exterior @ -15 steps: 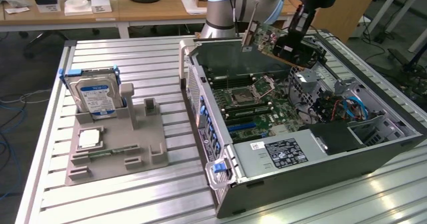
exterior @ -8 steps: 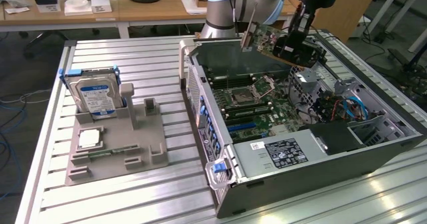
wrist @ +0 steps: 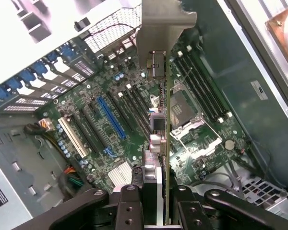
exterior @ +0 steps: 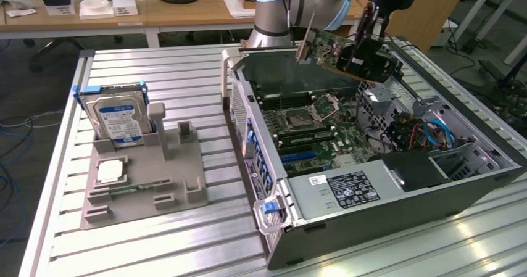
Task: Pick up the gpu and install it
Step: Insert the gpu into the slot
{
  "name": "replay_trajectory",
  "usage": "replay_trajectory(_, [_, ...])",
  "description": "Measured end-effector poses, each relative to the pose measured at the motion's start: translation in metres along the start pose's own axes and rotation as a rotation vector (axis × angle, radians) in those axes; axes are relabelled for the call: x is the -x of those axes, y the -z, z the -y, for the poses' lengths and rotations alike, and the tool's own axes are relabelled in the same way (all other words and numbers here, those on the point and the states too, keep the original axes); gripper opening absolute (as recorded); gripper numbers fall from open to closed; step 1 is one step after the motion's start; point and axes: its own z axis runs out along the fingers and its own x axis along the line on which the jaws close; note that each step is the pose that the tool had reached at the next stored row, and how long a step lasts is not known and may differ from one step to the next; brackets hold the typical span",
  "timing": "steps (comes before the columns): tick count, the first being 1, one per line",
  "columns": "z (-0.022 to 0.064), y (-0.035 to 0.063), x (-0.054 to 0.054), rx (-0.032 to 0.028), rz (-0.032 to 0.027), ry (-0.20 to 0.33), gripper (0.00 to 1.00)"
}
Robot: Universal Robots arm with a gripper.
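The gpu (exterior: 334, 45), a green card with black parts and a silver end bracket, hangs tilted in the air above the open computer case (exterior: 461, 190). My gripper (exterior: 368, 50) is shut on its black end. In the wrist view the gpu (wrist: 166, 110) runs edge-on away from the gripper (wrist: 156, 201), its silver bracket farthest from the fingers, with the motherboard (wrist: 134, 139) below. A long blue slot (wrist: 110, 116) lies on that board, beside the card's line.
A grey holder (exterior: 148, 178) on the slatted table holds a hard drive (exterior: 118, 121), a processor (exterior: 110, 171) and a memory stick (exterior: 136, 189). Cables (exterior: 432, 132) and a drive cage crowd the case's right side. Desks stand behind.
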Motion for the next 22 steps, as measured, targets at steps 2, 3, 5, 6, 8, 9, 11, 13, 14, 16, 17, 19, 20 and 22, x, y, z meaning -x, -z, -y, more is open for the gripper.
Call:
replay_trajectory(2, [0.0000, 0.0000, 0.0000, 0.0005, -0.0010, 0.022, 0.28])
replay_trajectory(3, [0.0000, 0.0000, 0.0000, 0.0006, -0.0016, 0.032, 0.28])
replay_trajectory(5, [0.0000, 0.0000, 0.0000, 0.0011, -0.0026, 0.053, 0.28])
replay_trajectory(6, [0.0000, 0.0000, 0.0000, 0.0012, -0.0031, 0.063, 0.28])
replay_trajectory(8, [0.0000, 0.0000, 0.0000, 0.0017, -0.0042, 0.085, 0.28])
replay_trajectory(9, [0.0000, 0.0000, 0.0000, 0.0019, -0.0048, 0.095, 0.28])
replay_trajectory(11, [0.0000, 0.0000, 0.0000, 0.0022, -0.0058, 0.116, 0.28])
replay_trajectory(13, [0.0000, 0.0000, 0.0000, 0.0026, -0.0069, 0.136, 0.28])
replay_trajectory(14, [0.0000, 0.0000, 0.0000, 0.0027, -0.0074, 0.147, 0.28])
replay_trajectory(16, [0.0000, 0.0000, 0.0000, 0.0031, -0.0086, 0.168, 0.28])
replay_trajectory(17, [0.0000, 0.0000, 0.0000, 0.0033, -0.0092, 0.178, 0.28])
replay_trajectory(19, [0.0000, 0.0000, 0.0000, 0.0036, -0.0103, 0.200, 0.28])
replay_trajectory(20, [0.0000, 0.0000, 0.0000, 0.0038, -0.0109, 0.210, 0.28])
replay_trajectory(22, [0.0000, 0.0000, 0.0000, 0.0041, -0.0121, 0.232, 0.28])
